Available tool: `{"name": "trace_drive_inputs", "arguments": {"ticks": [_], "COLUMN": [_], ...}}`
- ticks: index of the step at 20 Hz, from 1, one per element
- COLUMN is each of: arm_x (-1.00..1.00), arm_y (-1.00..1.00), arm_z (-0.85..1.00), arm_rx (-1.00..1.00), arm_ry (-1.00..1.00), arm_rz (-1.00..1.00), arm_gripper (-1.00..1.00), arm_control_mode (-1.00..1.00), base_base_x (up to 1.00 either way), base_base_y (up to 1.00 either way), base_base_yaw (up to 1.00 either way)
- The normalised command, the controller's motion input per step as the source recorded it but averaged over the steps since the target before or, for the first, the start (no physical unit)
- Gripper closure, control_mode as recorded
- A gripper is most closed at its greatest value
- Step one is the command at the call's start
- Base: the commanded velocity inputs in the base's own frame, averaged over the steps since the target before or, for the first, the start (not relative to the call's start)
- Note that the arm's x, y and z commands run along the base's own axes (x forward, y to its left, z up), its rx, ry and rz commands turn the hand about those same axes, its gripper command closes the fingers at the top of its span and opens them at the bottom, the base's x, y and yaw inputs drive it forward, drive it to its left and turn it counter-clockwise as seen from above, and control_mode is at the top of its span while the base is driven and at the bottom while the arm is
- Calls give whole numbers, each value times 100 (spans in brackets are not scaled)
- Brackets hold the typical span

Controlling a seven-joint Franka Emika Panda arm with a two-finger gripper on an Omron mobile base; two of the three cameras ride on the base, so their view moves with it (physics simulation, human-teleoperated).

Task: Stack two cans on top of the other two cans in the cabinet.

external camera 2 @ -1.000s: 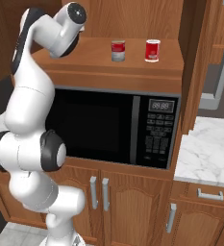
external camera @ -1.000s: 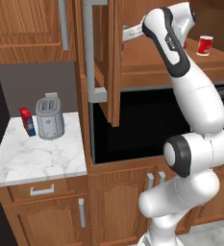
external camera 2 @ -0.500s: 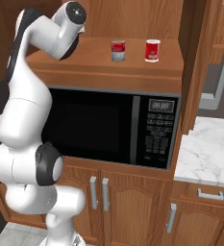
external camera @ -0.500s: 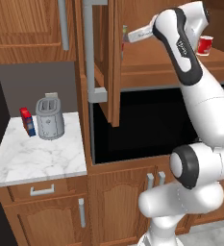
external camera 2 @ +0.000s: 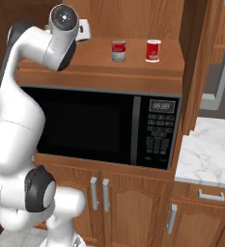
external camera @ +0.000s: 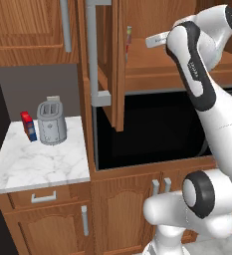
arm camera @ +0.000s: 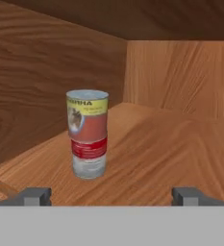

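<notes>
The wooden wall cabinet stands open, its panelled door (external camera: 112, 64) swung out with the long grey bar handle (external camera: 92, 50). On its shelf (external camera 2: 133, 67), two cans stand side by side: one with a red band and grey base (external camera 2: 118, 50), and a red one (external camera 2: 153, 50). In the hand view a yellow and red can stands on top of a can (arm camera: 88, 134) with a red band and grey base, ahead and to the left. My gripper (arm camera: 111, 196) is open and empty, reaching into the cabinet (external camera: 150, 42). A thin strip of a can (external camera: 129, 37) shows past the door edge.
A black microwave (external camera 2: 99, 125) sits right under the cabinet shelf. A marble counter (external camera: 38, 164) to the left carries a grey toaster (external camera: 51, 127) and a small red and blue box (external camera: 29, 125). Low wooden cupboards (external camera 2: 99, 207) run below.
My arm's upper links have swung down and to the right in the left base view and now cover the red can there. The hand has shifted slightly right. The cans have not moved.
</notes>
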Motion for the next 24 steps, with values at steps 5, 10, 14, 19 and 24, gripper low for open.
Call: {"name": "trace_drive_inputs", "arguments": {"ticks": [5,10,14,19,24], "arm_x": [-23,-6,0,11,10], "arm_y": [-42,-47,-49,-42,-36], "arm_z": [-14,0,0,0,0], "arm_rx": [-3,0,0,0,0], "arm_ry": [0,8,15,16,7], "arm_rz": [-46,-48,-39,-23,-12], "arm_gripper": [-100,-100,-100,-100,-100], "arm_control_mode": [-100,-100,-100,-100,-100], "base_base_x": [0,0,0,0,0], "base_base_y": [0,0,0,0,0], "base_base_yaw": [0,0,0,0,0]}}
